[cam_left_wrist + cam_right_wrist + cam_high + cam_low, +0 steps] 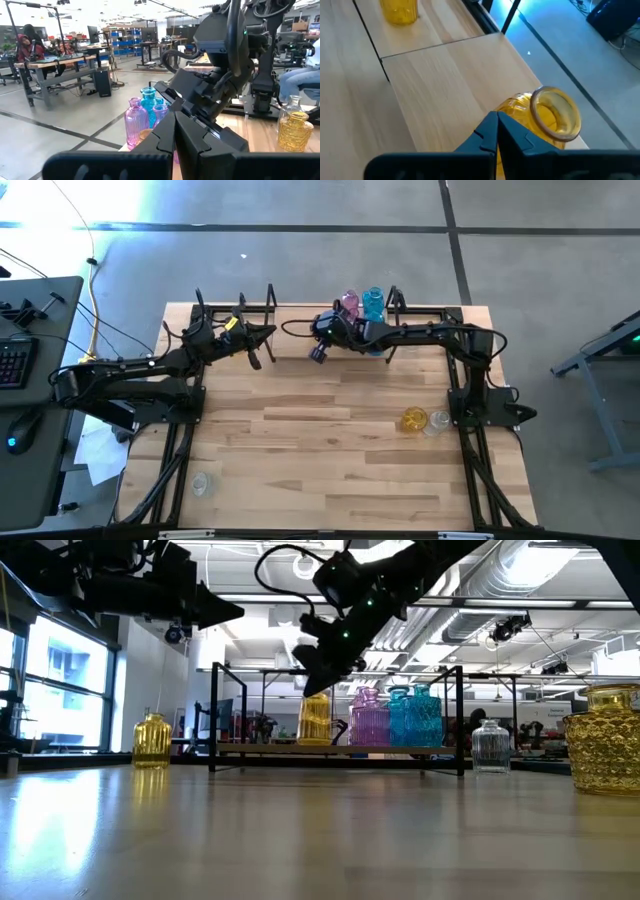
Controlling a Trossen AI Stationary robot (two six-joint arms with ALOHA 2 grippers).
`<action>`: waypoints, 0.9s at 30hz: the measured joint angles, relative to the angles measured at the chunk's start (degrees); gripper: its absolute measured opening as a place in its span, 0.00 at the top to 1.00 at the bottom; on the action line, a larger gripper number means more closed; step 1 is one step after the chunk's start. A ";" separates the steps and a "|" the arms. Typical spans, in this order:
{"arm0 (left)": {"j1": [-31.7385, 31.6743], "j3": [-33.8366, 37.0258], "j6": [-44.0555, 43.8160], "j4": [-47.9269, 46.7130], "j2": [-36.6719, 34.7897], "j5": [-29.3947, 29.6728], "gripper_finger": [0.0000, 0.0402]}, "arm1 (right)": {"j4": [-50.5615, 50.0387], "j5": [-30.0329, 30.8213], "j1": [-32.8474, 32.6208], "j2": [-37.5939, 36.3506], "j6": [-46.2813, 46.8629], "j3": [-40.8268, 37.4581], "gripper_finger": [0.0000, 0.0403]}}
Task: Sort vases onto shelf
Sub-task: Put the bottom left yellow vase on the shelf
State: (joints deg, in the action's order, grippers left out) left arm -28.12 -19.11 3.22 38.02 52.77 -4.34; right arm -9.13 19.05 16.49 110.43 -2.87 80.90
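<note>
The shelf (296,318) runs along the table's far edge. On it a pink vase (349,303) and a cyan vase (373,304) stand side by side. Left of them stands an amber-yellow vase (547,114) upright on the board, its mouth open upward. My right gripper (497,116) is shut, slanting down just above and beside this vase's shoulder. A second yellow vase (399,10) stands farther left. My left gripper (256,356) is shut and hangs level above the table's far left, holding nothing. My right gripper has its shut fingertips (490,127) right by the shoulder (517,107) of the yellow vase, coming slantwise from above. The vase stands upright on the shelf board. Whether the fingertips touch it, I cannot tell.
A yellow vase (414,420) and a clear vase (437,421) stand on the table near the right arm's base. Another clear vase (200,483) stands at the near left. The shelf's black upright posts (213,715) rise around the board. People sit at benches in the room behind.
</note>
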 joint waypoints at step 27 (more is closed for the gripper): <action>0.00 -0.02 0.90 -0.46 0.02 0.01 1.00 | -20.31 -12.09 6.78 -1.11 -1.69 13.47 1.00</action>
State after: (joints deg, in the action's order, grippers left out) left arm -28.12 -19.14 4.12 37.56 52.80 -4.33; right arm -29.44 6.97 23.27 109.33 -4.56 94.38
